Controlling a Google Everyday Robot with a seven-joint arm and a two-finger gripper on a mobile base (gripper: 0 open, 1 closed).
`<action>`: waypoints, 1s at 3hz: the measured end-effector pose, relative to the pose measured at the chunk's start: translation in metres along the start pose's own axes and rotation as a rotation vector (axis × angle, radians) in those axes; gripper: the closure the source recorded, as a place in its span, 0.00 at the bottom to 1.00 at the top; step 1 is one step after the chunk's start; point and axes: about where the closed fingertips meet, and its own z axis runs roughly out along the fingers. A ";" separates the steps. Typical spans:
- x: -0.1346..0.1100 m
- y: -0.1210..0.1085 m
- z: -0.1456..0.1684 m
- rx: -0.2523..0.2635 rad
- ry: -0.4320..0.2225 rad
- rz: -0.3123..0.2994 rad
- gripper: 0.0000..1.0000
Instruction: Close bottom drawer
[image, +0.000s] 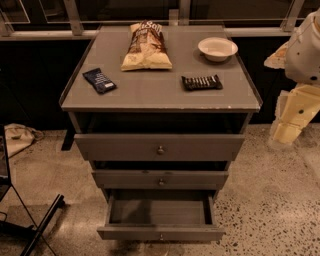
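Pincer (286, 133) (grip state unclear) hangs at right, apart from the pulled-out, slim grey bottom drawer (161, 233).

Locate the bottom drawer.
Camera view, low centre: bottom drawer pulled open beneath the middle drawer; the claw hangs at the right edge, apart from it.

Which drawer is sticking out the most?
The bottom drawer, lowest with the slimmest front: you can see its inside. The top drawer and middle drawer barely stick out. The end effector hangs right of the cabinet.
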 end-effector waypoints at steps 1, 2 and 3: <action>0.000 0.000 0.000 0.000 0.000 0.000 0.00; -0.008 0.007 -0.024 0.085 0.005 -0.027 0.00; 0.006 0.023 -0.005 0.108 -0.047 0.040 0.00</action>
